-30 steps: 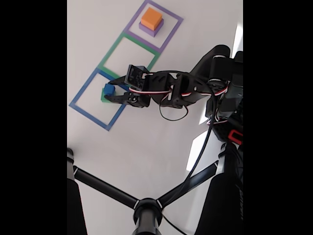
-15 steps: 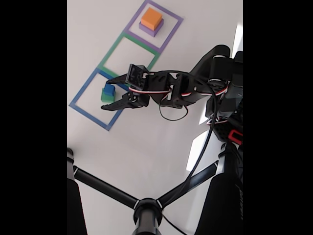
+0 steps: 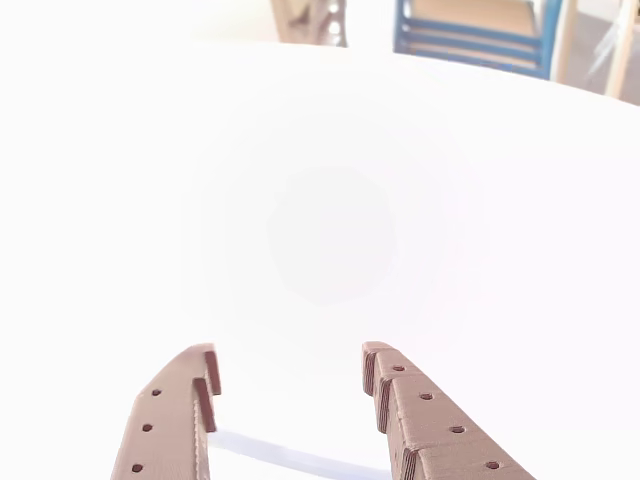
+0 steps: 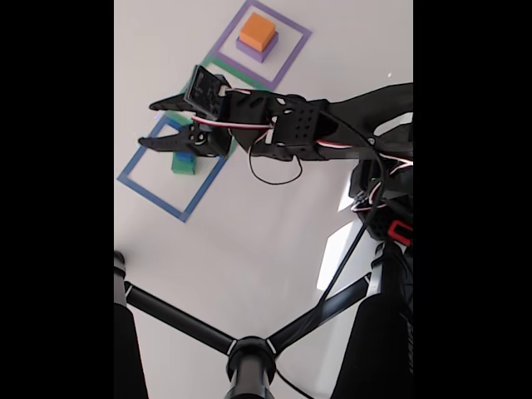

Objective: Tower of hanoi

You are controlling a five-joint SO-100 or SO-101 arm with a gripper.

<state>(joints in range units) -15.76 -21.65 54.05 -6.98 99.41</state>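
White tabletop carries three taped squares in the fixed view. Spread empty, the gripper (image 4: pixel 148 123) hovers above the blue square (image 4: pixel 154 192), where the blue cube on a green block (image 4: pixel 183 161) sits partly hidden. Dropping carelessly could topple that stack.

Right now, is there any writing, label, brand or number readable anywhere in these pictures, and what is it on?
None can be read.
The hand, the orange block, the purple block and the taped squares show no lettering.
The red patch on the arm base is too small to tell.
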